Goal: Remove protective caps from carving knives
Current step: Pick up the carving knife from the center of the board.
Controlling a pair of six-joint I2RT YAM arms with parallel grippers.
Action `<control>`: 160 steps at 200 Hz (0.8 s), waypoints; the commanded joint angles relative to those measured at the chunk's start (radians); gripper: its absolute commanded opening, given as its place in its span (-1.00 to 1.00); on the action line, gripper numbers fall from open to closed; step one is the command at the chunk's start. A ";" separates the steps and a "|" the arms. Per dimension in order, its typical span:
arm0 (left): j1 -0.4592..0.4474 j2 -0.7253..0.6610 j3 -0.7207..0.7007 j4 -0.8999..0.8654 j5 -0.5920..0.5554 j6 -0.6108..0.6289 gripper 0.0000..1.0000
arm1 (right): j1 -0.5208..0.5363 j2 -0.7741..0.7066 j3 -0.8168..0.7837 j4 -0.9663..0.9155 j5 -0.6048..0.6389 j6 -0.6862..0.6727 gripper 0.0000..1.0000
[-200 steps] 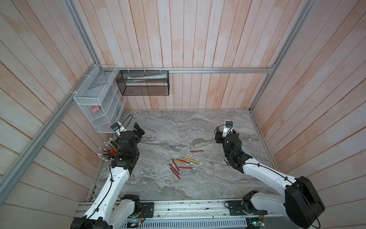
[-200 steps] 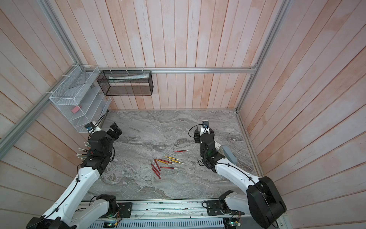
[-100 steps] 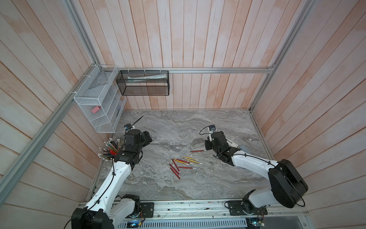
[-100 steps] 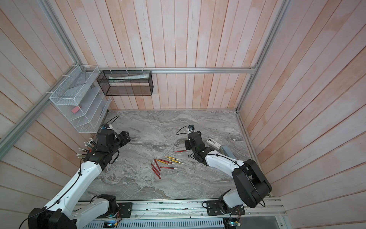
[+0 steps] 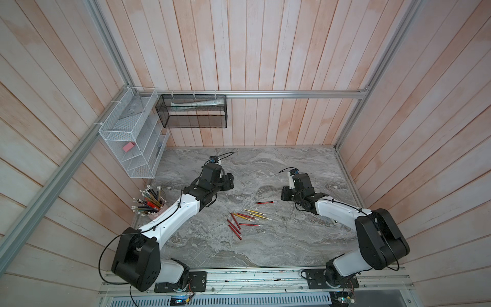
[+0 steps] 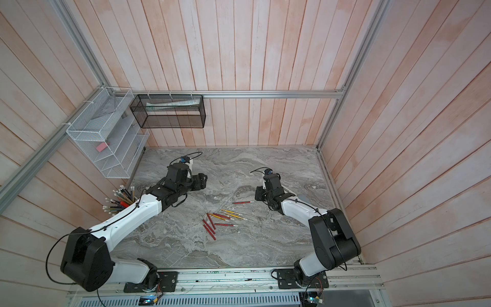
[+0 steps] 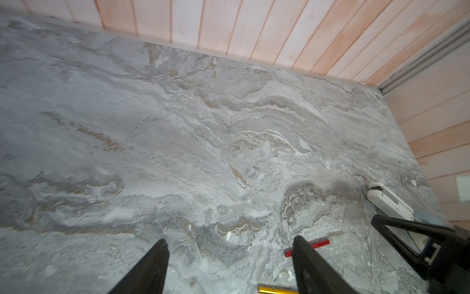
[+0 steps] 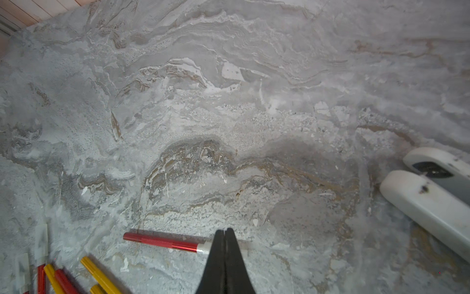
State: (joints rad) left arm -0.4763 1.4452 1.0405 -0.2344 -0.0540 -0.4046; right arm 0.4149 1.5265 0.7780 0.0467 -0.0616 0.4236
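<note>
Right fingers [image 8: 219, 244] pressed together in the air, short of the capped end of a lone red knife [image 8: 162, 240] lying flat on the counter [image 8: 229, 101]. Left fingers [image 7: 157, 257] spread, empty. Knife likely light, stiff, prone to rolling. Hold the knurled handle; cap probably slick.

White arm links [image 5: 172, 215], black joints [image 5: 135, 261]

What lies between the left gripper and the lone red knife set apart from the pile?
Nothing. In both top views only bare marble tabletop separates the left gripper from the lone red knife.
</note>
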 commanded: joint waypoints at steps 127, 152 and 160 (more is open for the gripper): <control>-0.116 0.455 0.312 0.048 0.186 0.140 0.32 | -0.025 0.102 -0.059 -0.074 -0.179 0.039 -1.00; -0.129 0.495 0.324 0.037 0.226 0.150 0.32 | -0.028 0.137 -0.038 -0.073 -0.179 0.032 -1.00; -0.135 0.500 0.319 0.038 0.228 0.153 0.32 | -0.031 0.147 -0.031 -0.069 -0.182 0.032 -1.00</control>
State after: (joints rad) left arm -0.5919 1.9182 1.3499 -0.1730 0.1207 -0.2749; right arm 0.3916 1.6306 0.7269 -0.0006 -0.2340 0.4641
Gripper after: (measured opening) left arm 0.660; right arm 0.039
